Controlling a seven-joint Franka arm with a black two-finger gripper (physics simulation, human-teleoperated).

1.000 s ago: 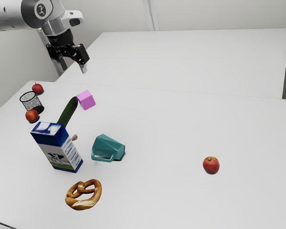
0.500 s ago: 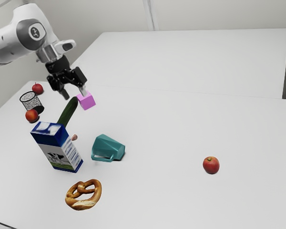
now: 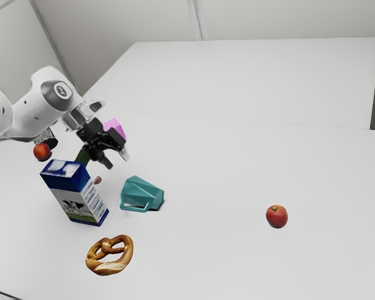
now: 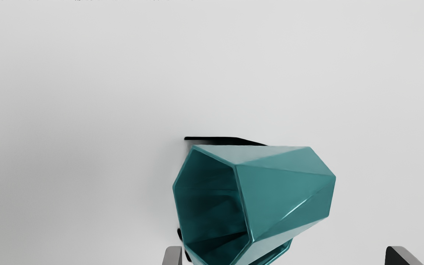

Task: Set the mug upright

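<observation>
Exterior view: we have lowered our wide-open gripper (image 3: pixel 117 160) toward the mug (image 3: pixel 141 190), which lies on its side near the carton (image 3: pixel 81 203); we judge grasp alignment comes next.

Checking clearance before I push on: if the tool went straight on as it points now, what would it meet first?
Probably the tipped mug, ahead of the open tool, though the depth between them is unclear.
</observation>
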